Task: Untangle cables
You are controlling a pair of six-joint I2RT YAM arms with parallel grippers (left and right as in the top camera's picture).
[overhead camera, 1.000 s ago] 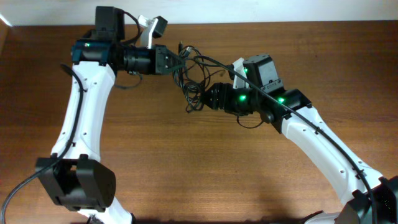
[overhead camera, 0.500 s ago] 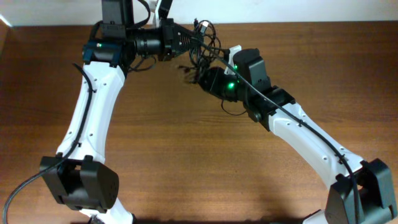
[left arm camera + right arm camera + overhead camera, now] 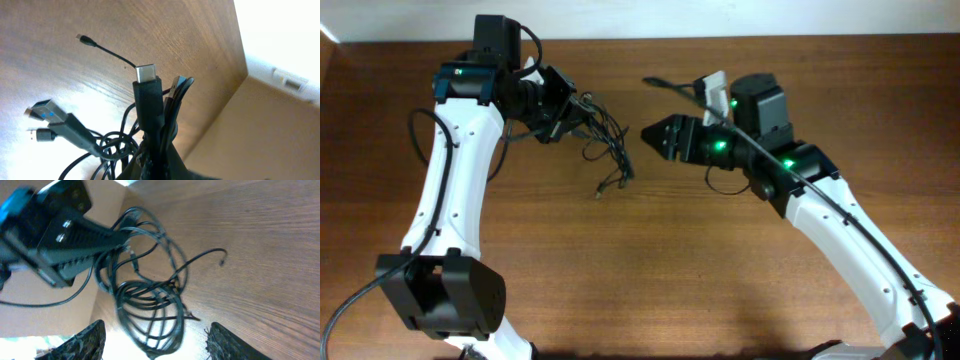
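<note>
The cables (image 3: 607, 140) are a bunch of thin black cords hanging from my left gripper (image 3: 570, 108), which is shut on them at the back left of the table. In the left wrist view a silvery plug (image 3: 146, 74) sticks up from the clamped cords above the jaws (image 3: 160, 167), and a blue-tipped plug (image 3: 42, 107) hangs at the left. My right gripper (image 3: 653, 137) is open and empty, just right of the bunch and apart from it. In the right wrist view the looped cables (image 3: 150, 300) hang in front of the open fingers (image 3: 156, 328).
The wooden table (image 3: 650, 270) ends at a white wall along the back edge (image 3: 820, 38). A thicker black arm cable (image 3: 665, 85) arches behind the right wrist. The left arm's white link (image 3: 450, 190) runs down the left side.
My right gripper has risen a little and shifted slightly toward the back. My left gripper has swung left and forward, carrying the cables with it.
</note>
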